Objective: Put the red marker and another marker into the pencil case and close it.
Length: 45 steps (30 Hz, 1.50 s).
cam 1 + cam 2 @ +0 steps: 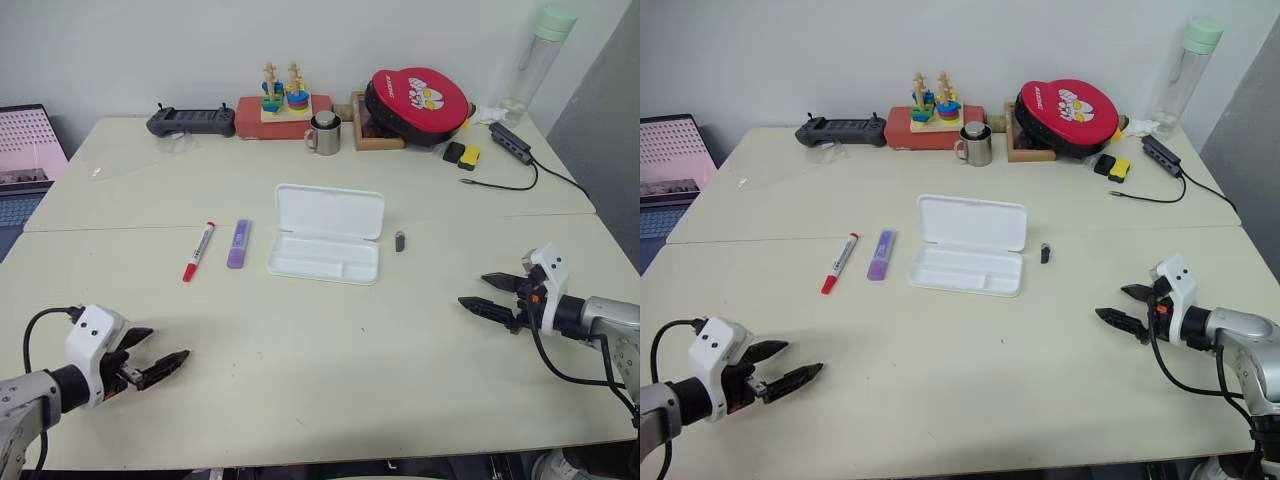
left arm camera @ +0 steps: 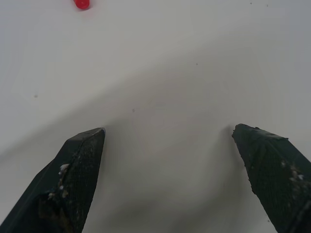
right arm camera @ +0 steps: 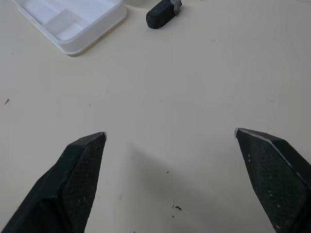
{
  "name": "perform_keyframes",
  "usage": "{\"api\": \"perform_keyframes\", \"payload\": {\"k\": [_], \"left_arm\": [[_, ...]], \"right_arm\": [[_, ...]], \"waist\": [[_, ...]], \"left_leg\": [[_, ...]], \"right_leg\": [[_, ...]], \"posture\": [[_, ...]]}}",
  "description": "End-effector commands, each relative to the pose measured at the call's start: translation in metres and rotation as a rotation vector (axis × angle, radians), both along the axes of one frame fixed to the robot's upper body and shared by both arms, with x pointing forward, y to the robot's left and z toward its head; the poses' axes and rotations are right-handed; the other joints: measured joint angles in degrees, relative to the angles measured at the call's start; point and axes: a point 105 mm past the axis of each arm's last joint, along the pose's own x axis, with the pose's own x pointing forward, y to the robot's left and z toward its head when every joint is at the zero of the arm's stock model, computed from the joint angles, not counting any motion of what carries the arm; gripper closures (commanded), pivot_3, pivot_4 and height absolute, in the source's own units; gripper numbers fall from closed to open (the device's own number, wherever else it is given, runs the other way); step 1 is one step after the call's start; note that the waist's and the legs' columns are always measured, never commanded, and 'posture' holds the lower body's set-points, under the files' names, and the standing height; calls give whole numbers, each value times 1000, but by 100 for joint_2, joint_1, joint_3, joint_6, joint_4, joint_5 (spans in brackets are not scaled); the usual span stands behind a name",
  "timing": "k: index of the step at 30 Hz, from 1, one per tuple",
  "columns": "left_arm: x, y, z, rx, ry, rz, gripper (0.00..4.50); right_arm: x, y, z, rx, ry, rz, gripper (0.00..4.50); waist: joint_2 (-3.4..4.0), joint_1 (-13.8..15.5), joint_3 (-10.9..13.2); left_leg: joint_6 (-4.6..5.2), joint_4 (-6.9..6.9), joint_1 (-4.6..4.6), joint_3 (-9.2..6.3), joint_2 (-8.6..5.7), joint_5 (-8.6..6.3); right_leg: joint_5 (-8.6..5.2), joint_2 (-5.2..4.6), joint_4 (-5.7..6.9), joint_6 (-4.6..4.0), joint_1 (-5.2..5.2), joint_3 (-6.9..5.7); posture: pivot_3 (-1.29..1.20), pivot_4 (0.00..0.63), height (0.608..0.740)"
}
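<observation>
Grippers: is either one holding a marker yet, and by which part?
Nothing is held. The left gripper and right gripper are both open over bare table; the red marker and purple marker lie beside the open pencil case.

Counter [image 1: 300, 340]: a pale cream top is being shown, made of two slabs joined along a seam.
Middle: the pencil case [image 1: 326, 234] is being kept open, lid laid back flat; the purple marker [image 1: 238, 243] is lying just beside it, and the red marker [image 1: 198, 250] is lying beyond that.
Other side of the case: a small dark clip [image 1: 400, 241] is resting near it.
Far edge: a black controller [image 1: 191, 121], a red box [image 1: 284, 117] carrying a stacking toy, a metal mug [image 1: 324, 133], a wooden tray [image 1: 372, 135] and a black cable adapter [image 1: 510, 142] are resting.
</observation>
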Motion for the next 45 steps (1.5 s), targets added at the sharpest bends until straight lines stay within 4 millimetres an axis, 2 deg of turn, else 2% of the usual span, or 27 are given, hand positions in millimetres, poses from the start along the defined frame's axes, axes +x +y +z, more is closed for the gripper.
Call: {"api": "perform_keyframes", "payload": {"k": [1, 18, 29, 31, 36, 38, 42, 45], "left_arm": [[1, 4, 8, 17, -34, 15, 0], [10, 2, 13, 27, -52, 5, 0], [15, -2, 16, 29, -67, -11, 0], [21, -10, 25, -13, -110, -26, 0], [39, -66, 52, -110, -210, -213, 0], [46, -81, 59, -134, -246, -249, 0], [54, -127, 67, -166, -276, -425, 0], [59, -143, 68, -181, -284, -486, 0]], "right_arm": [[-2, 2, 12, -1, -26, 28, 48], [-11, 4, 7, 6, 8, 53, 48], [-9, 7, 10, 20, -6, 63, 48], [-6, 16, 17, 37, -29, 88, 48], [8, 68, 46, 78, -127, 240, 48], [10, 86, 48, 56, -140, 298, 48], [24, 133, 39, -59, -148, 421, 48], [30, 162, 38, -88, -157, 500, 48]], "waist": [[-1, 1, 1], [-1, 5, 2], [-1, 4, 2], [-1, 4, 2], [-1, -7, 2], [-2, -6, 1], [-7, -12, 0], [-8, -29, 1]], "left_leg": [[0, 0, 0, 0, 0, 0], [-1, 2, 0, 4, 0, 0], [-1, 4, 0, 5, 1, 0], [-1, 4, 0, 6, 0, 0], [-1, 13, 1, 8, 2, 0], [-1, 14, 1, 9, 2, 0], [-4, 16, -5, 8, 2, -1], [-4, 25, -9, 15, -1, -1]], "right_leg": [[0, 0, 0, 0, 0, 0], [1, 0, 1, 0, -1, 0], [1, 0, 2, -1, 0, 0], [1, 0, 2, -1, -1, 0], [7, 0, 4, -3, 0, 1], [8, 0, 6, -4, -1, 1], [8, 0, 5, -5, -8, -4], [12, 0, 6, -5, -13, -1]], "posture": [[0, 150, 740], [0, 150, 740], [0, 150, 740], [0, 150, 740], [0, 150, 740], [0, 150, 740], [0, 150, 740], [0, 150, 740]]}}
